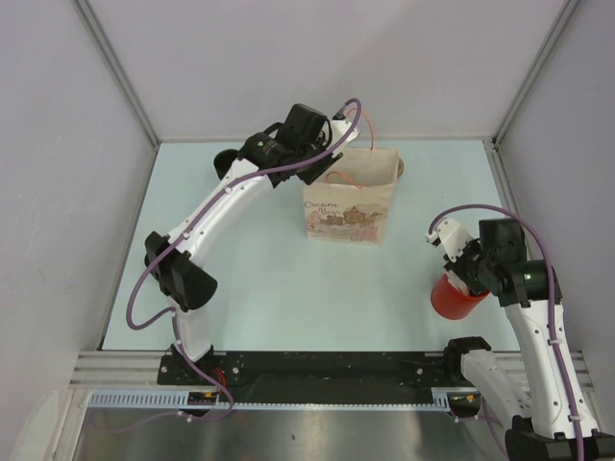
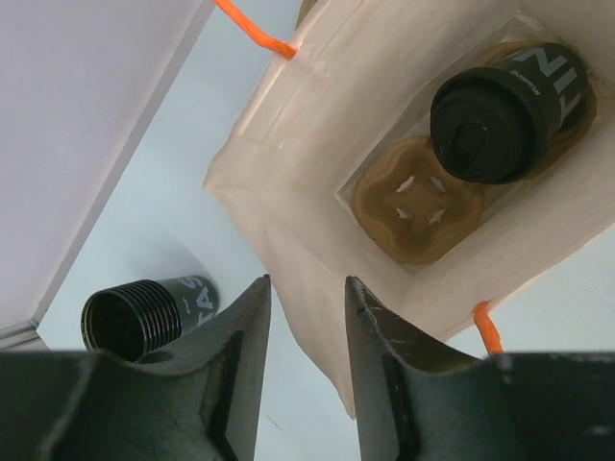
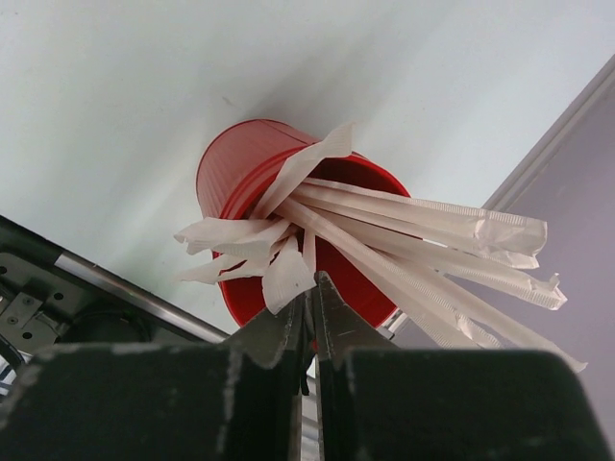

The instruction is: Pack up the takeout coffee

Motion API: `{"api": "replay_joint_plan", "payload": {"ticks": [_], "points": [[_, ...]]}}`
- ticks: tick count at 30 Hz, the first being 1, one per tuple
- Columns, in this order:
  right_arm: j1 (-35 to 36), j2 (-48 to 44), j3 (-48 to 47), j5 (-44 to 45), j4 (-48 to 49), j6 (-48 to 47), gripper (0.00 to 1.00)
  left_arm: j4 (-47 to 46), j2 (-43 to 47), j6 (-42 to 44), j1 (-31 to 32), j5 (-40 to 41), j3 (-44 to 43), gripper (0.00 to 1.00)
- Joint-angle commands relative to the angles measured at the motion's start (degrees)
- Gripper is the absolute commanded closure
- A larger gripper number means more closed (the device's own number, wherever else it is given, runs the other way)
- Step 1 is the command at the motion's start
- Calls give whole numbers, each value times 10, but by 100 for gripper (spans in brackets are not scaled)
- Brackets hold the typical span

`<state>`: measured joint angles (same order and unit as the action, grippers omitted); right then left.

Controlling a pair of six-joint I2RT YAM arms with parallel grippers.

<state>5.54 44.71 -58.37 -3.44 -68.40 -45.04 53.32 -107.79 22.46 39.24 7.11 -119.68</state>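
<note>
A printed paper bag (image 1: 346,206) with orange handles stands open at the table's back middle. In the left wrist view the bag (image 2: 288,125) holds a brown cup carrier (image 2: 418,206) with one black-lidded coffee cup (image 2: 500,110) in a slot and one slot empty. A second black cup (image 2: 144,312) lies open-mouthed on the table left of the bag, and it also shows in the top view (image 1: 227,160). My left gripper (image 1: 322,163) (image 2: 307,288) is open above the bag's left edge. My right gripper (image 1: 459,272) (image 3: 311,283) is shut on a paper-wrapped straw (image 3: 288,274) in the red cup (image 3: 235,173).
The red cup (image 1: 452,298) holds several wrapped straws (image 3: 432,226) and stands at the table's right front, close to the right wall (image 3: 577,192). A black rail (image 1: 317,365) runs along the near edge.
</note>
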Motion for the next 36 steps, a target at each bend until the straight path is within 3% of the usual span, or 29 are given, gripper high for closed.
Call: {"api": "replay_joint_plan", "payload": {"ticks": [1, 4, 18, 25, 30, 36], "points": [[-2, -8, -5, 18, 17, 0, 98, -4, 36, -7, -2, -5, -4, 50], [-2, -10, -14, 18, 11, 2, 99, -4, 37, -7, -1, -7, -8, 37], [-3, -33, -123, 49, -13, 25, 100, 3, 72, -10, -4, -46, -15, 5], [-2, -25, -234, 41, -15, 35, 100, 6, 107, -9, -4, -56, -26, 1], [-2, 5, -346, -1, -15, 45, 100, 6, 132, -8, -13, -63, -30, 1], [-2, 35, -408, -57, 11, 65, 100, 6, 158, -9, -27, -63, -20, 1]]}}
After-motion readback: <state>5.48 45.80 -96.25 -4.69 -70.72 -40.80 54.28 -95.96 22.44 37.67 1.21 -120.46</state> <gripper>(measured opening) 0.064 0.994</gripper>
